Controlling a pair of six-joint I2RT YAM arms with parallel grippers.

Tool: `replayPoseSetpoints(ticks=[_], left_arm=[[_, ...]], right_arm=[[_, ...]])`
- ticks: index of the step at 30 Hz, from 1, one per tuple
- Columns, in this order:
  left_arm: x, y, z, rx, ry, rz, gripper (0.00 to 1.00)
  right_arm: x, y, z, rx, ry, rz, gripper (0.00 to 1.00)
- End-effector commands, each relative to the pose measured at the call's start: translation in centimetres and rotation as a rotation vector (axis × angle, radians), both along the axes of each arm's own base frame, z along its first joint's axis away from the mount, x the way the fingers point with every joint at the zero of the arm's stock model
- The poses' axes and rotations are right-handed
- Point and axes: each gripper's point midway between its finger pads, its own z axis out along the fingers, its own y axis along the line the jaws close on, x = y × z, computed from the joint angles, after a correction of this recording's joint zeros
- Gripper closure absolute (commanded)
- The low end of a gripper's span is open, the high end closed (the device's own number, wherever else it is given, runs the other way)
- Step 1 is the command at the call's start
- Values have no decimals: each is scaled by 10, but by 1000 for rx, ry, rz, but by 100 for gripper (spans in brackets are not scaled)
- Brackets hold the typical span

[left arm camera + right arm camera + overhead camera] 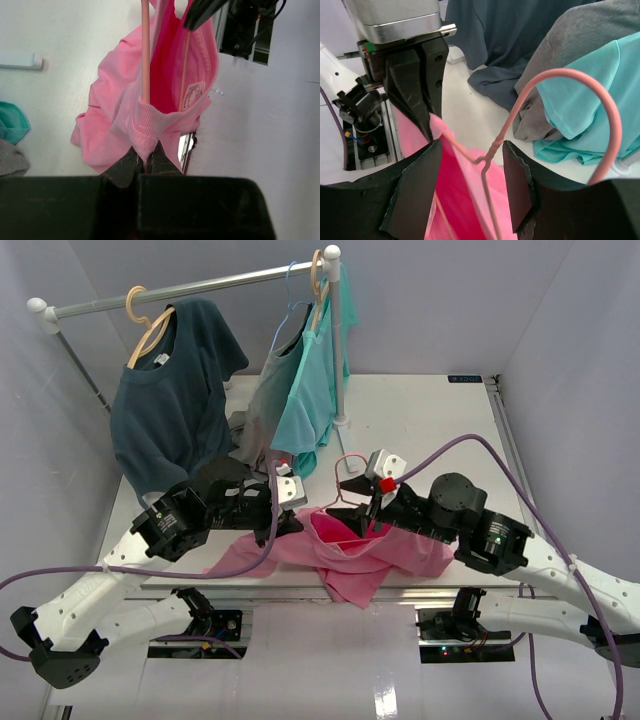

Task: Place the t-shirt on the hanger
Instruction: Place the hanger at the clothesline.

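Fingers of your left gripper [145, 156] are pressed tight together on the ribbed collar of the t-shirt [115, 115], pinching it up. Your right gripper [471, 146] stands partly spread, with the twisted neck of the hanger [570, 75] between its fingers and a gap on each side. The hanger's wires run down into the neck opening. The t-shirt lies bunched at the near edge of the table [430, 420], one fold hanging over. Bare tabletop lies far right; hung shirts [300, 390] crowd the rail [200, 285] far left.
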Motion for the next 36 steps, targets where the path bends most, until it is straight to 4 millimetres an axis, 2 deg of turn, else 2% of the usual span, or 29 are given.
replayPoseSetpoints(ticks=[1, 3, 4, 6, 7, 8, 9, 11, 13, 16, 19, 22, 24, 29, 33, 36], left_arm=[[-13, -10, 39, -134, -66, -104, 100], [-15, -12, 43, -149, -74, -118, 100], [-16, -12, 44, -153, -71, -127, 100], [-18, -14, 46, -163, -70, -140, 100], [-18, -16, 47, -168, -67, -146, 100], [-17, -17, 48, -173, -64, -144, 98], [-15, -18, 50, -176, -64, -134, 94], [-10, -19, 55, -183, -70, -109, 45], [-5, -20, 62, -191, -88, -88, 32], [7, -17, 81, -206, -144, -28, 24], [17, -10, 105, -226, -193, 45, 21], [30, 2, 114, -208, -217, 150, 20], [32, 15, 113, -183, -225, 202, 20], [17, 40, 97, -174, -239, 227, 22], [4, 51, 95, -199, -253, 214, 22], [-5, 50, 90, -209, -242, 175, 23]], right_arm=[[1, 11, 34, 88, -69, 22, 42], [2, 15, 31, 87, -71, 26, 44], [3, 17, 30, 87, -70, 26, 48], [5, 22, 28, 78, -62, 24, 62], [6, 22, 29, 78, -61, 24, 78], [5, 23, 30, 79, -61, 27, 90], [4, 25, 31, 79, -61, 37, 92], [1, 25, 35, 82, -59, 55, 92], [-1, 22, 33, 57, -40, 60, 92], [-8, 10, 36, 60, -46, 70, 92], [-7, -9, 39, 72, -56, 22, 92], [-7, -22, 44, 66, -60, -5, 92], [-6, -32, 59, 89, -75, -33, 92], [-1, -55, 89, 131, -94, -110, 92], [1, -70, 116, 168, -110, -160, 92], [0, -75, 125, 178, -112, -162, 92]])
